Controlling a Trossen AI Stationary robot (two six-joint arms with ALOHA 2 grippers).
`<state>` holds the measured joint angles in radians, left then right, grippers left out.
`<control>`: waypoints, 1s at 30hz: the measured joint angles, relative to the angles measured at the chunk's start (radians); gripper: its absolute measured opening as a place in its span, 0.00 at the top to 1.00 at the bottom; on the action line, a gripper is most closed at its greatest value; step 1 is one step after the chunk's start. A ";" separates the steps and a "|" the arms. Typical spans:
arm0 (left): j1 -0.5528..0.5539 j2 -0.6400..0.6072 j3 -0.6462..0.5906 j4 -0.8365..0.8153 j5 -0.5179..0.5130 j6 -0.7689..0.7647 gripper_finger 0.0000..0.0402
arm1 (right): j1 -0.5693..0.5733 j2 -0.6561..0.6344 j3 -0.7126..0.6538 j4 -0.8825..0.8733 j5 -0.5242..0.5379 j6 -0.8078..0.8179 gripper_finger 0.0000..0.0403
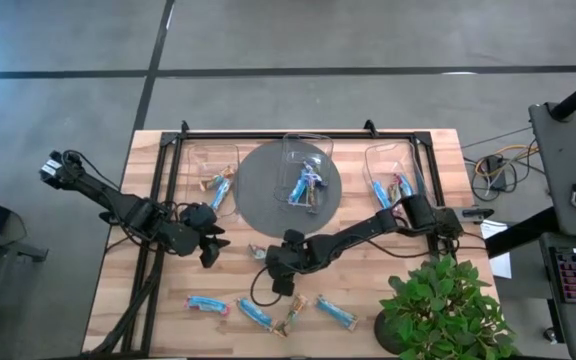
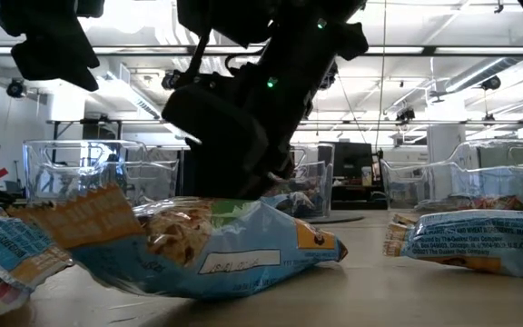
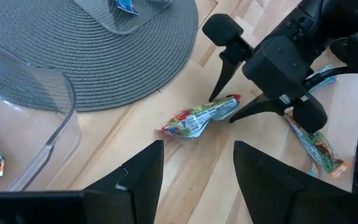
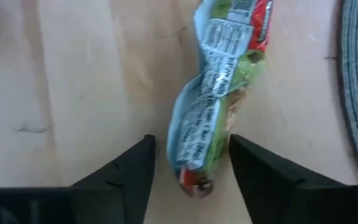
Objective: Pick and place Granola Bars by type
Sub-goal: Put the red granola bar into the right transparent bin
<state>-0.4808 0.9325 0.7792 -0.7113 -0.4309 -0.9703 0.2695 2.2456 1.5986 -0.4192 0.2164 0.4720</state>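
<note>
**Me:** Right, I have the right gripper (image 4: 190, 163) down at the table, its 2 fingers (image 4: 120, 174) astride one end of a red-and-green bar (image 4: 219, 106). A sliver of gap shows on each side of the wrapper, so the fingers are apart and not clamped.

**Spotter:** Where does that bar lie?

**Me:** On bare wood just off the edge of the round grey mat (image 1: 288, 185), on the side nearer the front. It lies twisted, its far end pointing past the mat.

**Spotter:** And your left side?

**Me:** My left gripper (image 3: 197, 168) hovers with its fingers part open and nothing between them, aimed at the same bar, just beside the right one. The wood between us is tight.

**Spotter:** Room elsewhere?

**Me:** Along the front edge lie 3 blue bars (image 1: 206, 304) and 1 tan bar (image 1: 296, 315), the tan one touching the middle blue one, the others spaced apart. A potted plant (image 1: 438, 305) crowds the front right corner. At the back stand 3 clear bins (image 1: 213, 170), the middle one on the mat, each holding bars.
</note>
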 joint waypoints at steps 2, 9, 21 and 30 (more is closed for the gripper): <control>0.000 0.000 0.000 0.000 0.000 0.000 0.56 | -0.003 0.000 0.000 0.000 0.026 0.000 0.57; 0.000 0.000 0.000 0.000 0.000 -0.001 0.56 | -0.023 0.002 0.000 0.011 0.047 0.000 0.59; 0.000 0.000 -0.063 0.058 0.044 -0.059 0.56 | -0.029 -0.012 0.017 0.006 0.018 0.000 0.87; 0.000 -0.001 -0.081 0.188 0.076 -0.009 0.56 | -0.045 -0.080 0.096 -0.010 0.005 -0.004 0.89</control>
<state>-0.4808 0.9320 0.6985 -0.5234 -0.3550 -0.9790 0.2241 2.1658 1.6947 -0.4290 0.2215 0.4679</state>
